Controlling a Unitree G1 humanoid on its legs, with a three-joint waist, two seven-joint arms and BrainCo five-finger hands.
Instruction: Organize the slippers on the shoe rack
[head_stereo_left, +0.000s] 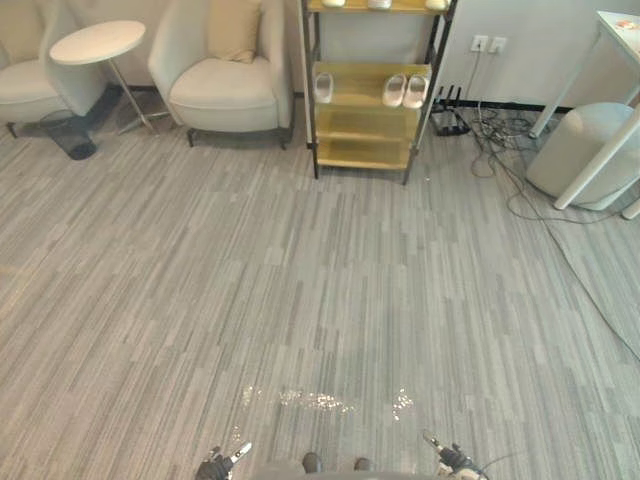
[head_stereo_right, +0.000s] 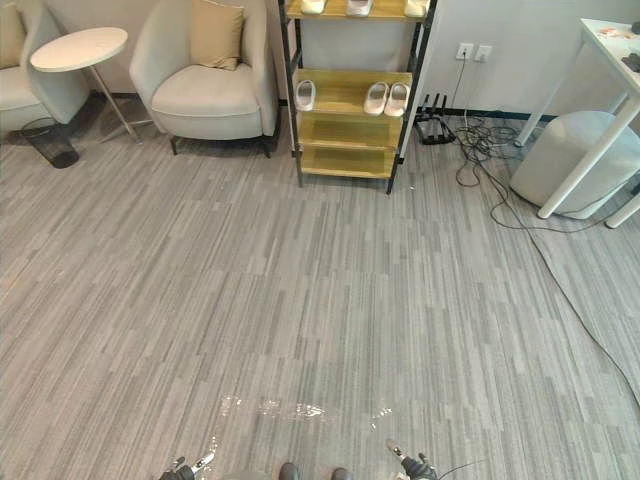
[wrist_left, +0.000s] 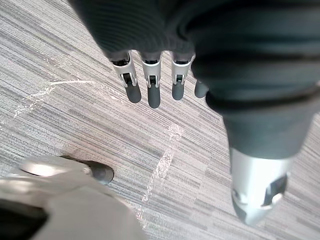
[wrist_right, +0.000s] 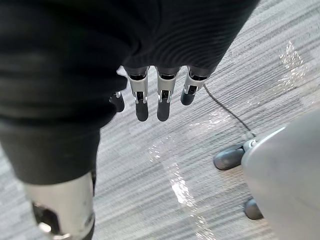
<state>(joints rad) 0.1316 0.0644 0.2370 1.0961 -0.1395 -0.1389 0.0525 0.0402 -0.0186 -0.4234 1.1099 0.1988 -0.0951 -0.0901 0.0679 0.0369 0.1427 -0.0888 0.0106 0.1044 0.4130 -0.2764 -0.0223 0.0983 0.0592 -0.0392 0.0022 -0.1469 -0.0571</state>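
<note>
The left hand (wrist_left: 151, 89) and right hand (wrist_right: 163, 102) hang low over the carpet (head_stereo_left: 300, 280), fingers straight, holding nothing. Well ahead, the shoe rack (head_stereo_left: 362, 128) carries a pair of slippers (head_stereo_left: 405, 91) and, apart, a single slipper (head_stereo_left: 324, 87) on its second shelf. The top shelf probably holds more slippers (head_stereo_right: 358, 6).

Head stereo pair: high up, faces forward and down over carpet (head_stereo_left: 300, 300) toward rack (head_stereo_left: 365, 100), far off near top edge. Both eyes share carpet, rack, armchair (head_stereo_left: 225, 95); viewpoints barely apart. Left wrist camera: just behind left hand (wrist_left: 150, 75), looks past it straight down at carpet, very near. Right wrist camera: same setup behind right hand (wrist_right: 162, 97), carpet below.
</note>
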